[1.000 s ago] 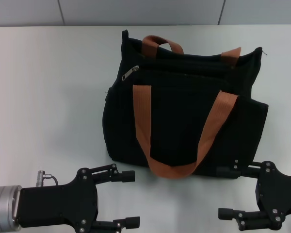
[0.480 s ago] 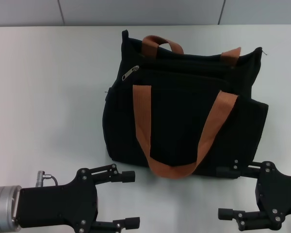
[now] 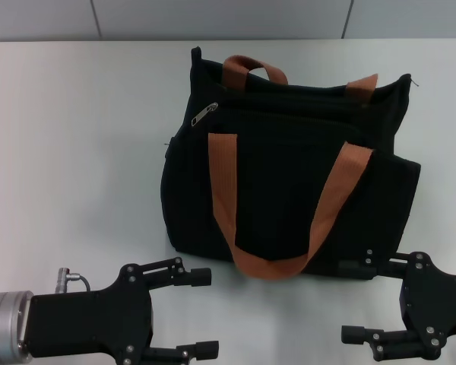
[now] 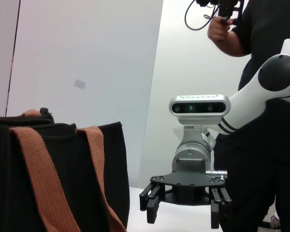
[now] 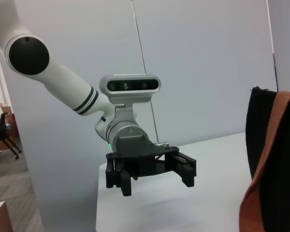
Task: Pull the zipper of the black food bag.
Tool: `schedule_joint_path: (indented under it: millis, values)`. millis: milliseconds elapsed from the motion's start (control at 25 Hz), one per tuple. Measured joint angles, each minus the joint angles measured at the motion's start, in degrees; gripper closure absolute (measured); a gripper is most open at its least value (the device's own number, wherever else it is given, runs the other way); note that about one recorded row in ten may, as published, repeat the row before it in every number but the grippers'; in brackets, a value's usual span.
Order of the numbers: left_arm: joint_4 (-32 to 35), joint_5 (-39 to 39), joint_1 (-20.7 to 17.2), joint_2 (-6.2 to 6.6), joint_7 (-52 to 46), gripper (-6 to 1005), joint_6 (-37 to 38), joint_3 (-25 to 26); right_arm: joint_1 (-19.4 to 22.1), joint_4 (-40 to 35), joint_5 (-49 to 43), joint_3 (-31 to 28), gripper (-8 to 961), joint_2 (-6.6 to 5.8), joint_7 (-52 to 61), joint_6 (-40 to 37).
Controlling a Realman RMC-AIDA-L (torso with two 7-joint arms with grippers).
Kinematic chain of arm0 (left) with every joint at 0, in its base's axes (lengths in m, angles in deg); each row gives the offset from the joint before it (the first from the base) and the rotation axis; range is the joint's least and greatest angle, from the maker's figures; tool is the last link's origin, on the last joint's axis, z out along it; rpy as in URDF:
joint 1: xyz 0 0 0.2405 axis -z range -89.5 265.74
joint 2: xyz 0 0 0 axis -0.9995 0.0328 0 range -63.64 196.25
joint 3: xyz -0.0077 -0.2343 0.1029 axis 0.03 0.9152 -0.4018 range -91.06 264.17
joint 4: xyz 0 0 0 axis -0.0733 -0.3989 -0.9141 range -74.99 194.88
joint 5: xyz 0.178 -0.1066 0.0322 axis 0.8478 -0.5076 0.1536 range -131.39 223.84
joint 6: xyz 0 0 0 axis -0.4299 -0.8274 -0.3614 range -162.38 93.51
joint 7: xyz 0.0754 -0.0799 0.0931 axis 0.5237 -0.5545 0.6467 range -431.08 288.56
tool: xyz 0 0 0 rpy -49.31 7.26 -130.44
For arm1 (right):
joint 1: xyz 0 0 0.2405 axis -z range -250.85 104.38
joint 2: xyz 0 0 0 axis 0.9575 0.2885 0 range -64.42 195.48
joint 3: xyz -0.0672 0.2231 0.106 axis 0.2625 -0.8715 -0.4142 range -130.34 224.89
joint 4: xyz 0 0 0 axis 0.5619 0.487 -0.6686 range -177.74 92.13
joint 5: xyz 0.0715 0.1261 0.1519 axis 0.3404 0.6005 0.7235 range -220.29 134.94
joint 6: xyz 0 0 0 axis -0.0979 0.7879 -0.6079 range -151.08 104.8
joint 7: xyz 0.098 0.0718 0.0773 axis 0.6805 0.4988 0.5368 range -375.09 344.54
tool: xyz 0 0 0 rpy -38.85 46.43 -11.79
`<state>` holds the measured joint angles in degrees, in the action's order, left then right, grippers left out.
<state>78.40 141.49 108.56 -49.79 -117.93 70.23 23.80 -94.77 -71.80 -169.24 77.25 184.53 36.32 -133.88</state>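
The small silver metal zipper pull [image 3: 205, 113] lies on the black zip track at the upper left corner of the large black fabric food bag [image 3: 289, 190], angled down toward the bag's left edge, with nothing touching it. The bag lies on the pale grey tabletop [image 3: 76, 152] ahead of me, a little right of centre, its top edge farthest from me. One rust-brown webbing handle [image 3: 277, 220] drapes in a long loop down the bag's front panel and reaches almost to the near edge, while the other rust-brown handle [image 3: 251, 67] arches above the top edge. My left tool [image 3: 205, 312] sits low at the near left of the tabletop, its two black fingers spread apart and pointing right toward the bag's near left corner, apart from the fabric and holding nothing. My right tool [image 3: 348, 300] is at the near right, just in front of the bag's lower right corner, its fingers likewise spread wide and pointing left, gripping nothing; whether its upper finger touches the bag's edge I cannot tell. From my left wrist I see the bag's side [image 4: 63, 179] and the right tool [image 4: 186, 205] beyond it; from my right wrist, the left tool [image 5: 152, 174] with open fingers beside the bag's edge [image 5: 263, 145].
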Motion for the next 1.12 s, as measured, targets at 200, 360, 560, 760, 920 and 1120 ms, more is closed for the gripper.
schedule_joint_path:
  millis: [200, 360, 560, 760, 920, 1120]
  values:
    - [0.01, -0.36, 0.08, -0.06, 0.22, 181, 0.89, 1.15, 0.0, 0.0, 0.0, 0.0, 165, 0.0, 0.0, 0.0]
    - [0.44, -0.55, 0.61, -1.33, 0.82, 182, 2.25, 10.8, 0.0, 0.0, 0.01, -0.07, 165, 0.0, 0.0, 0.16]
    - [0.13, -0.72, 0.93, -2.31, 0.81, 182, 3.32, 27.51, 0.06, 0.0, 0.02, -0.09, 166, 0.0, 0.0, 0.55]
    - [0.9, -0.68, 2.04, -1.66, 0.41, 183, 0.31, 34.18, 0.34, 0.0, 0.07, -0.16, 166, 0.0, 0.0, 0.58]
    - [2.27, 0.23, 3.56, -0.46, -0.85, 183, -4.65, 33.34, 0.4, 0.0, 0.07, -0.09, 166, 0.0, 0.0, 0.62]
    - [3.7, 6.39, 7.88, 0.47, -1.45, 182, -13.13, 28.51, 0.42, 0.0, 0.07, -0.19, 166, 0.0, 0.0, 0.62]
